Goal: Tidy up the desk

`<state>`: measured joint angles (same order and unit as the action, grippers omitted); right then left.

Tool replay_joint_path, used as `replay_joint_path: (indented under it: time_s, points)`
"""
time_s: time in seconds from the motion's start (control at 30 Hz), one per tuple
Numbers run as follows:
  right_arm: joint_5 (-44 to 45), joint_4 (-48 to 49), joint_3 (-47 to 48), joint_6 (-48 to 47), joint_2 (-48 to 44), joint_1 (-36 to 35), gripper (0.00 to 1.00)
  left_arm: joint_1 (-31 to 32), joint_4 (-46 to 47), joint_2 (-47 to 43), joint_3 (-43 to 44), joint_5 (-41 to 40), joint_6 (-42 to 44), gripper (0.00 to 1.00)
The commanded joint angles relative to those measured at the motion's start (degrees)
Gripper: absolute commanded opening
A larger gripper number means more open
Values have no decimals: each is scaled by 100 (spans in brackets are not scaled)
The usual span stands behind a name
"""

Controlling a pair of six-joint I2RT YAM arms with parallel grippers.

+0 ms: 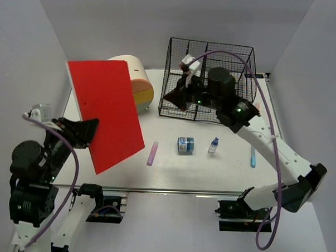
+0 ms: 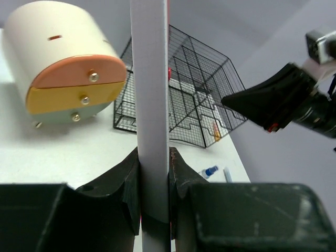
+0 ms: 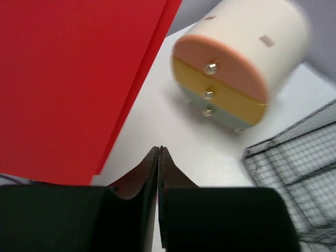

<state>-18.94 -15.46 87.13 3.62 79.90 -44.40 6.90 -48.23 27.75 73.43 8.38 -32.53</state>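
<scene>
The white desk [image 1: 210, 170] carries loose items. My left gripper [image 1: 88, 131] is shut on the left edge of a flat red folder [image 1: 104, 112] and holds it raised and tilted over the desk's left side. In the left wrist view the folder shows edge-on as a pale strip [image 2: 149, 94] clamped between the fingers [image 2: 181, 173]. My right gripper [image 1: 172, 95] is shut and empty, in the air in front of the black wire basket [image 1: 215, 66]. In the right wrist view its jaws [image 3: 159, 150] are pressed together, pointing towards the red folder [image 3: 68, 79].
A cream-and-orange drawer box [image 1: 141, 83] stands at the back left, behind the folder. On the desk lie a purple marker [image 1: 152, 154], a blue jar [image 1: 185, 145], a small bottle [image 1: 213, 145] and a blue pen [image 1: 253, 157]. White walls close in both sides.
</scene>
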Motion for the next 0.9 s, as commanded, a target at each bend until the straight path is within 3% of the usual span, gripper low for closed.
replay_joint_path:
  time_s: [0.0, 0.23, 0.4, 0.7, 0.73, 0.8, 0.87]
  points:
    - [189, -71, 339, -133, -273, 230, 0, -30, 841, 441, 347, 849, 379, 0]
    - [461, -27, 489, 7, -598, 862, 0, -83, 1928, 1267, 629, 1367, 328, 0]
    - [505, -9, 533, 34, -721, 1302, 0, -83, 3187, 1706, 102, 1456, 63, 0]
    - [233, 149, 217, 7, -730, 1794, 0, 31, 4233, 2753, 479, 1579, 607, 0]
    - [198, 192, 199, -19, -721, 1847, 17, 31, 4312, 2901, 540, 1605, 730, 0]
    - [110, 219, 190, -89, -704, 1926, 40, 83, 4601, 3060, 559, 1623, 897, 0]
    - [49, 202, 190, -98, -730, 1961, 51, 84, 4778, 3263, 515, 1666, 1003, 0]
